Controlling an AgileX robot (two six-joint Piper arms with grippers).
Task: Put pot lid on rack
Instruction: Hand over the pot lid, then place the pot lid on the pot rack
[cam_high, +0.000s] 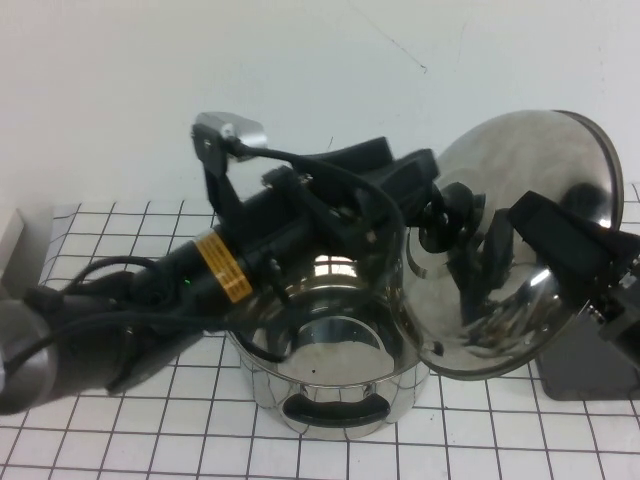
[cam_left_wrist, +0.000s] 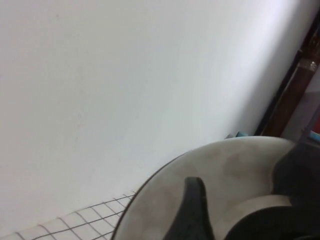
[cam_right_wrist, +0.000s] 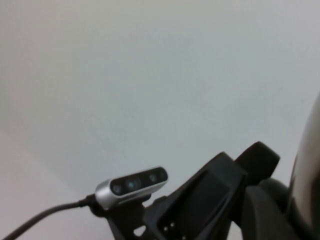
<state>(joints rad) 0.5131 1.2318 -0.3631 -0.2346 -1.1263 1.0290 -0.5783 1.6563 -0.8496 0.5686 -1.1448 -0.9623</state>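
Note:
The pot lid (cam_high: 520, 170) is held up on edge above the table, to the right of the steel pot (cam_high: 330, 390), its domed side with the black knob (cam_high: 452, 212) facing left. My left gripper (cam_high: 432, 205) reaches in from the left and is shut on that knob. The lid fills the lower part of the left wrist view (cam_left_wrist: 230, 165). My right gripper (cam_high: 560, 240) is against the lid's right part, in front of its shiny face. The lid's edge shows in the right wrist view (cam_right_wrist: 310, 165). Of the rack, only the dark grey tray (cam_high: 585, 375) shows, below the lid; its rods are hidden.
The open pot stands at the middle front on the checked cloth (cam_high: 120, 430). A white wall (cam_high: 300, 70) rises close behind. A pale block (cam_high: 10, 235) lies at the far left edge. My left arm's camera (cam_right_wrist: 132, 185) shows in the right wrist view.

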